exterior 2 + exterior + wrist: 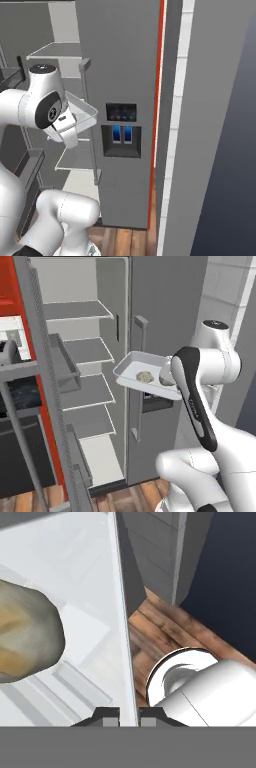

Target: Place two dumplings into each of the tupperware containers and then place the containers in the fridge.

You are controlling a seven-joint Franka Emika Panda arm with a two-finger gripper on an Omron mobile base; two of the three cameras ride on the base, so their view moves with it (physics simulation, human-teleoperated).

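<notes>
In the left base view, the light silvery tupperware container (131,369) is held up in the air in front of the fridge (165,316), level with its middle shelves. The fridge's left door stands open, showing pale shelves (82,350) and door bins (64,363). One dumpling (145,376) lies in plain sight inside the container; a second dumpling (166,376) is half hidden behind the arm's dark joint cover. The gripper itself is covered by the arm here, so the grasp cannot be made out from this side.

In the right base view, only a corner of the container (86,114) pokes out past the arm's wrist, in front of the closed right fridge door with its dispenser panel (121,130). The container's contents are hidden.

In the hand view, the gripper (129,713) is closed tight on the thin rim of the container (121,612), which runs up between the two fingertips. A dumpling (27,637) looms blurry and cut off at the left edge. Wooden floor (165,632) shows below.
</notes>
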